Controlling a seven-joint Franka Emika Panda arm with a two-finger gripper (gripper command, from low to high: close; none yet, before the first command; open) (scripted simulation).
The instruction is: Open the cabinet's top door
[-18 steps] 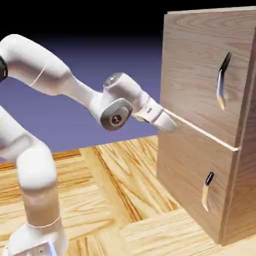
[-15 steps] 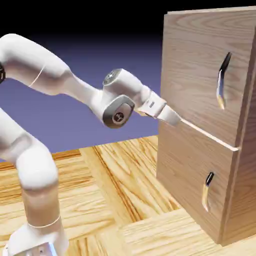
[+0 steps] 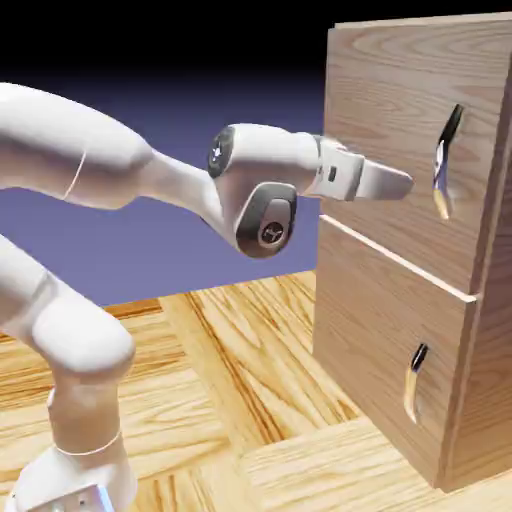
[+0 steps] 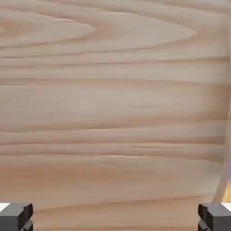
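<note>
Wood grain of top door [image 4: 115, 103] fills hand view

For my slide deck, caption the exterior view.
Open hand faces the closed top door, short of its handle.

Plain backdrop [image 3: 200, 60], black at top grading to blue-violet below; tabletop [image 3: 250, 400] of light wood-grain panels with darker orange seams; even, soft lighting.

White arm [image 3: 90, 170] rose from its base, bent at the elbow, forearm stretched level toward the cabinet [image 3: 400, 330], wrist turned, gripper [image 3: 395, 183] pointed at its upper front, fingers [image 4: 16, 215] spread wide, nothing between them.
</note>
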